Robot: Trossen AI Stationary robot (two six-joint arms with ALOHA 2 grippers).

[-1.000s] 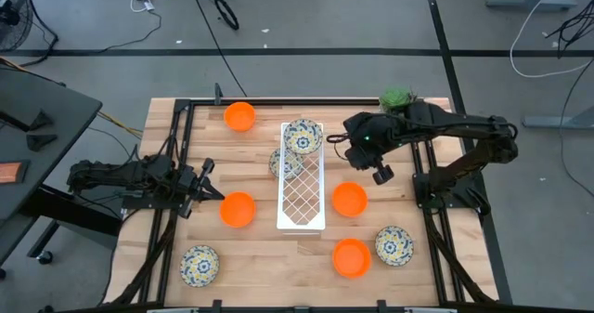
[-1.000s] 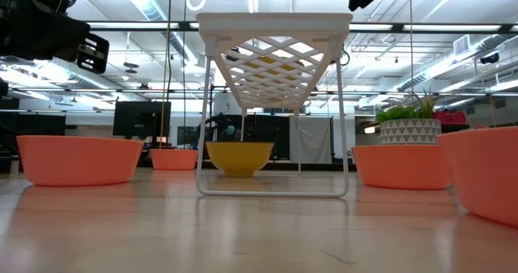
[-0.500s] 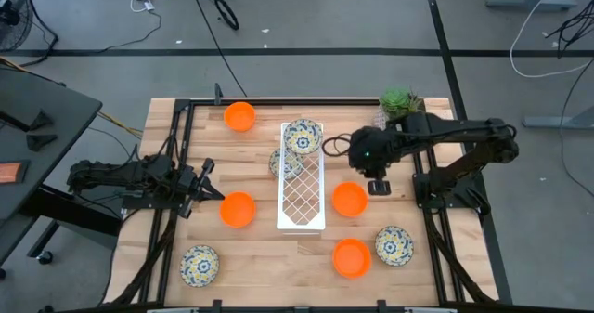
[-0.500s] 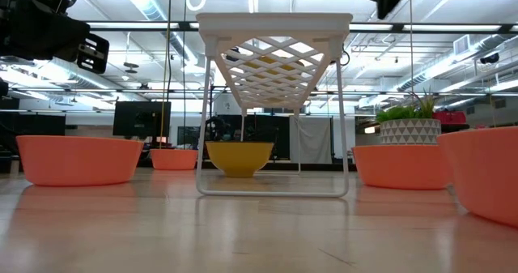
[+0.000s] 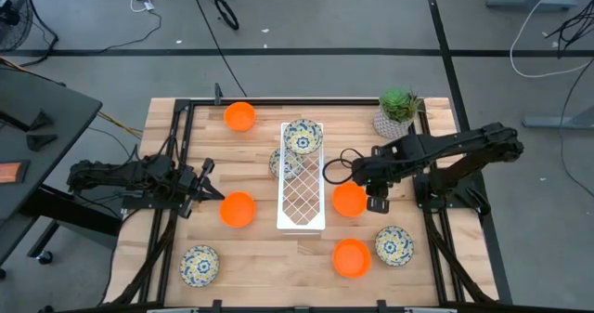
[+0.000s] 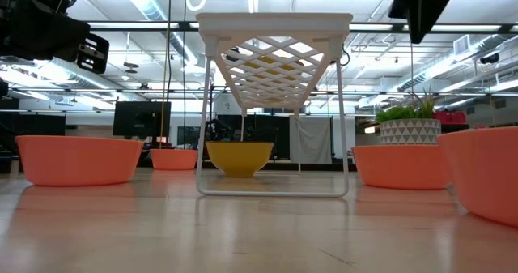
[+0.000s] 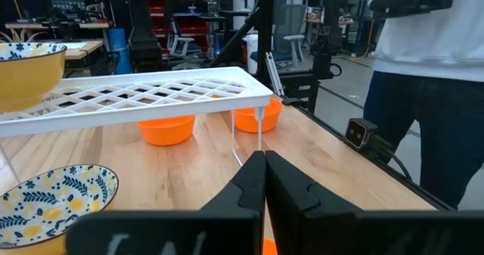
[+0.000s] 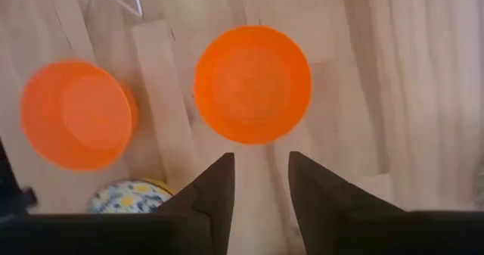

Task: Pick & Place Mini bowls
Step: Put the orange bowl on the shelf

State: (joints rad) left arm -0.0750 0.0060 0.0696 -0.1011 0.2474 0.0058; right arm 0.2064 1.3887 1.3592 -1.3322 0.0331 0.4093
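Bowls sit spread over the wooden table (image 5: 260, 257): 1 patterned bowl (image 5: 303, 136) rests on top of the white lattice rack (image 5: 302, 197), another lies under it. The right gripper (image 8: 259, 181) hangs above an orange bowl (image 8: 252, 84) just right of the rack, its fingers parted and empty. The left gripper (image 7: 265, 181) waits at the table's left side, fingers pressed together, holding nothing.
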